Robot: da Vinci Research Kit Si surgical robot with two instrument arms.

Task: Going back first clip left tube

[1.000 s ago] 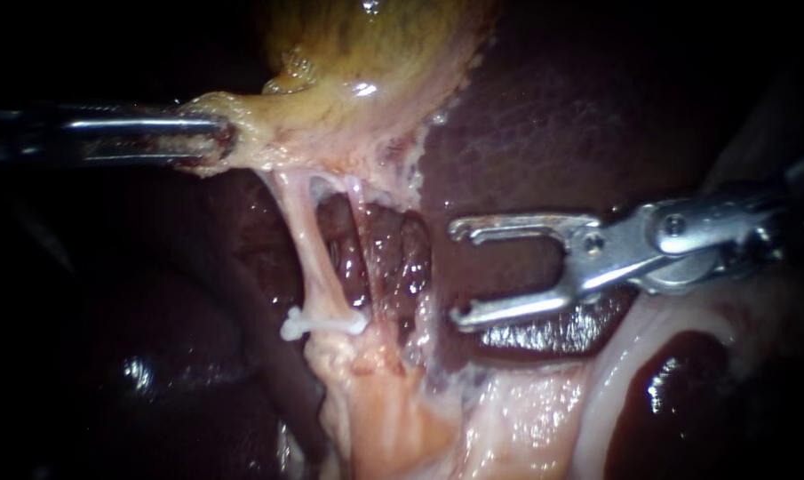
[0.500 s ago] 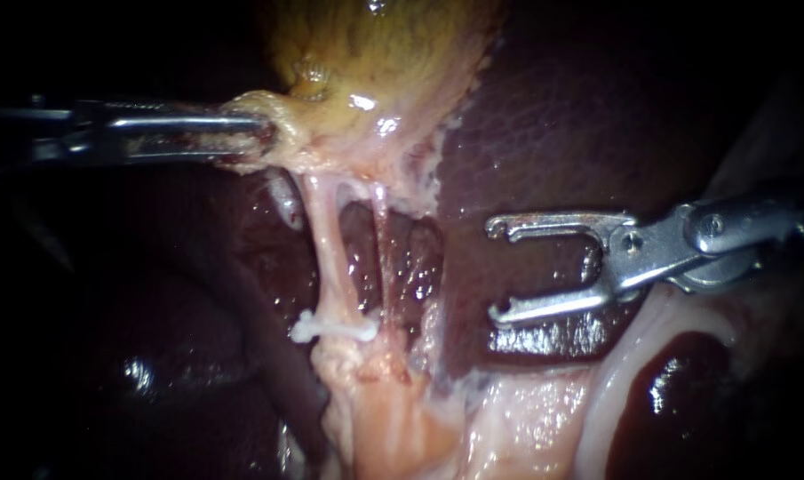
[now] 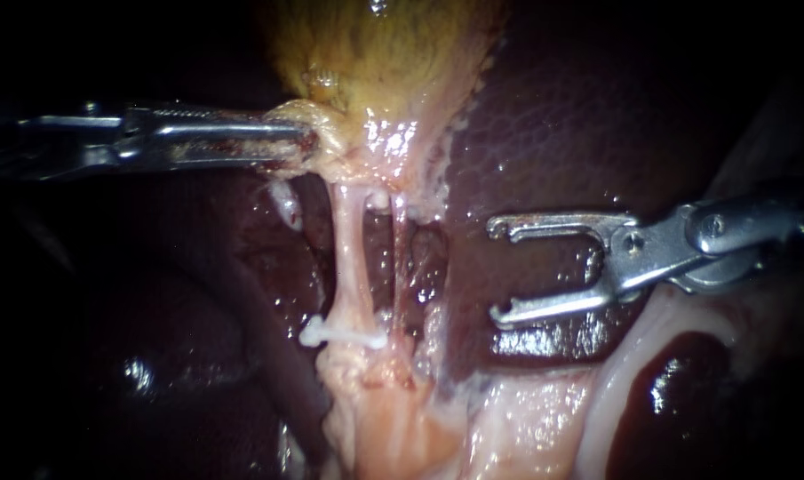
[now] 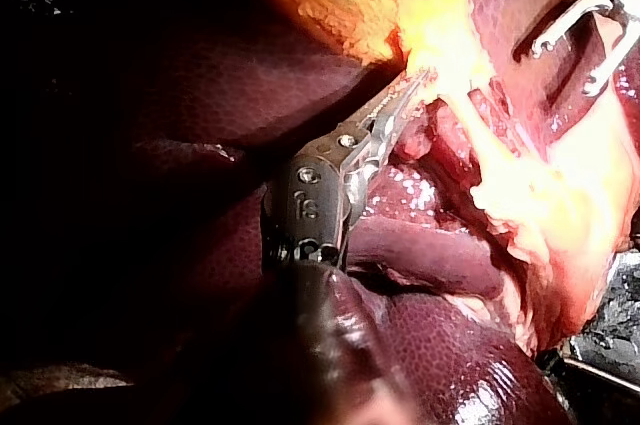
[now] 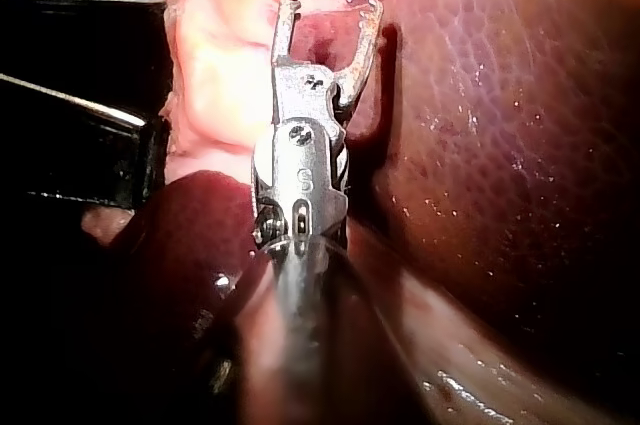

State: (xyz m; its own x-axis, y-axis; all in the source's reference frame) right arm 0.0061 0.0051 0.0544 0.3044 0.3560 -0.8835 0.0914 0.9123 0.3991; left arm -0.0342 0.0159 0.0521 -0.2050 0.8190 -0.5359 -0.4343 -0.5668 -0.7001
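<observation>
My left instrument (image 3: pixel 299 135) comes in from the left, jaws shut on the pale lower edge of the yellow gallbladder (image 3: pixel 379 62). Its jaws (image 4: pixel 405 95) show clamped on that tissue in the left wrist view. From there the left tube (image 3: pixel 353 267) hangs taut, with a white clip (image 3: pixel 341 334) across its lower end. A thinner tube (image 3: pixel 400 258) runs just right of it. My right instrument (image 3: pixel 501 271) stands to the right over the liver (image 3: pixel 553 133), forked jaws open and empty. In the right wrist view those open jaws (image 5: pixel 330 5) point at the pale tissue ahead.
Pale fatty tissue (image 3: pixel 393 409) spreads below the clip. A pale fold (image 3: pixel 632 356) curves under my right instrument beside a dark glossy lobe (image 3: pixel 677 391). A dark rod (image 5: pixel 70 105) lies beside my right instrument in the right wrist view.
My left instrument has moved right with the gallbladder edge, bringing the tubes more upright. My right instrument drew back to the right, away from the tubes, jaws still open, then held still.
</observation>
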